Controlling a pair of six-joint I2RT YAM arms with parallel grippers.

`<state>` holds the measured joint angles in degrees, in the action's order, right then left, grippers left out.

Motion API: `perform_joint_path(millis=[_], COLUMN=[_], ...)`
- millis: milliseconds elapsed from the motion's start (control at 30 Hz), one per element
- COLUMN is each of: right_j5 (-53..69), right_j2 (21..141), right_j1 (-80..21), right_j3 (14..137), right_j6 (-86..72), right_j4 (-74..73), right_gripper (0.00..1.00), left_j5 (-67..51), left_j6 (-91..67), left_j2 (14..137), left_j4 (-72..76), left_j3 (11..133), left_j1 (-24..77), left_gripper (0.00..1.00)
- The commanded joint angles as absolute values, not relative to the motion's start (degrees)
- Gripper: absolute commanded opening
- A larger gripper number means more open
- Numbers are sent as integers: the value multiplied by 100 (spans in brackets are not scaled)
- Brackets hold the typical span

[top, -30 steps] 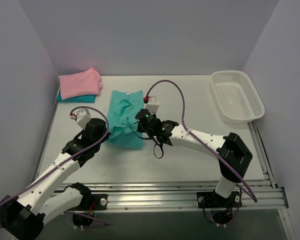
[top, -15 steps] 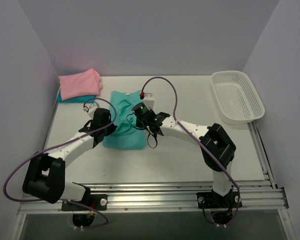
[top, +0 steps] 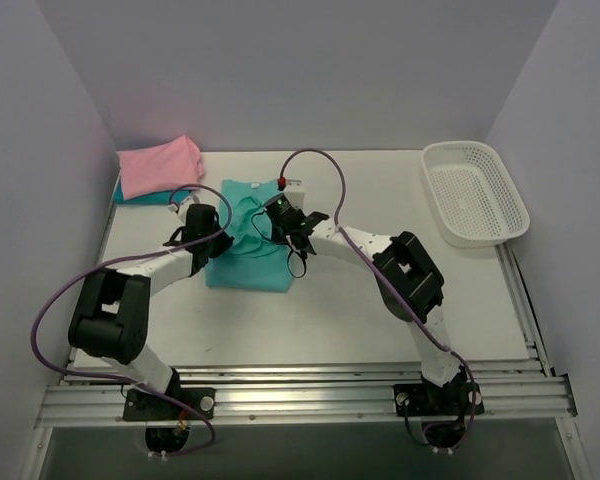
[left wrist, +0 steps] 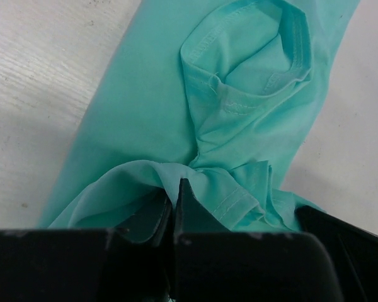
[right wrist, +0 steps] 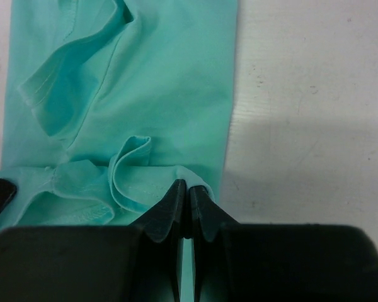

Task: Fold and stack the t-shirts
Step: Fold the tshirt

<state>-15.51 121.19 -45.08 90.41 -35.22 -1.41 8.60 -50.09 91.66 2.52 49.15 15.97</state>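
Your left tool (left wrist: 176, 187) is clamping a bunched fold of the green shirt (top: 252, 264), jaws closed on cloth, and your right tool (right wrist: 189, 187) is pinching its edge shut too. The shirt is lying mid-desk (top: 330, 320), near the pink shirt (top: 158, 165) that is sitting on the blue shirt (top: 148, 198).
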Motion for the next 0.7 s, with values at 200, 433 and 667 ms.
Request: perform_joint_path(millis=[200, 433, 667], right_j5=[-1397, -1564, -1635], right_j2=[12471, 12551, 12349], right_j1=[-4193, -4113, -4131], right_j3=[9650, 10195, 10757], right_j6=[-3340, -3156, -3006], right_j4=[-272, -439, -668], right_gripper=[76, 91, 92], left_j5=[221, 132, 18], left_j6=[-4948, -4948, -4922], left_j2=[10247, 10635, 10319], left_j4=[1256, 1336, 985], left_j3=[5343, 5730, 6363], left_j1=[1275, 1178, 993], left_gripper=[82, 94, 94])
